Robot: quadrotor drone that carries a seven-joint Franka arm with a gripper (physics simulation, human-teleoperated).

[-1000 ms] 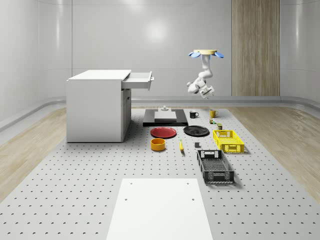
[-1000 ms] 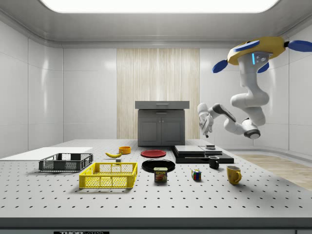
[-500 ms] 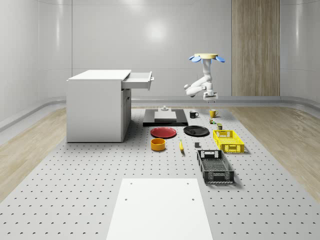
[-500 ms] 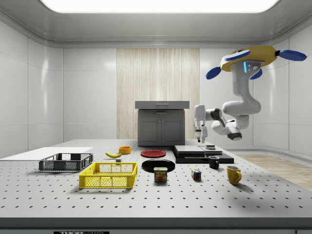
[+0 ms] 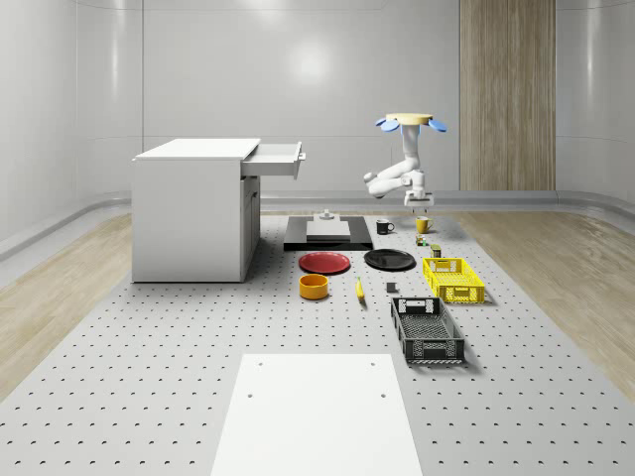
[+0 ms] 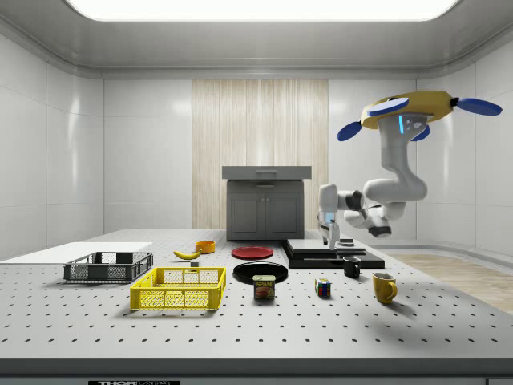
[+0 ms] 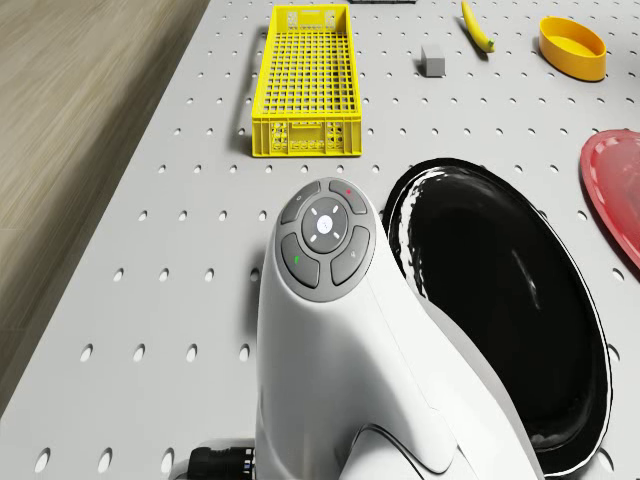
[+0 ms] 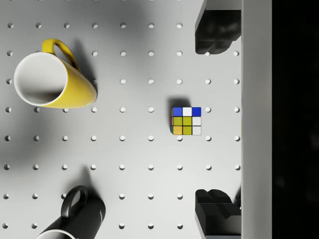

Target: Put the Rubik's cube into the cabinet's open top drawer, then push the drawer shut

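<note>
Around the Rubik's cube (image 8: 186,121) on the perforated table (image 8: 139,164) stand a yellow mug (image 8: 52,79) and a black mug (image 8: 82,214), both apart from it, with a SPAM can (image 6: 264,287) near it in the side view; the cube's upper face shows blue, white, olive and orange squares. Overhead the drone (image 6: 409,113) hovers, and the gripper (image 8: 218,124) hangs above the cube, fingers (image 8: 214,35) spread wide and holding nothing; the cabinet (image 5: 193,208) with its open top drawer (image 5: 276,159) stands well apart.

Rubik's cube (image 8: 186,121) unobstructed, yellow mug (image 8: 52,79) seemingly apart
</note>
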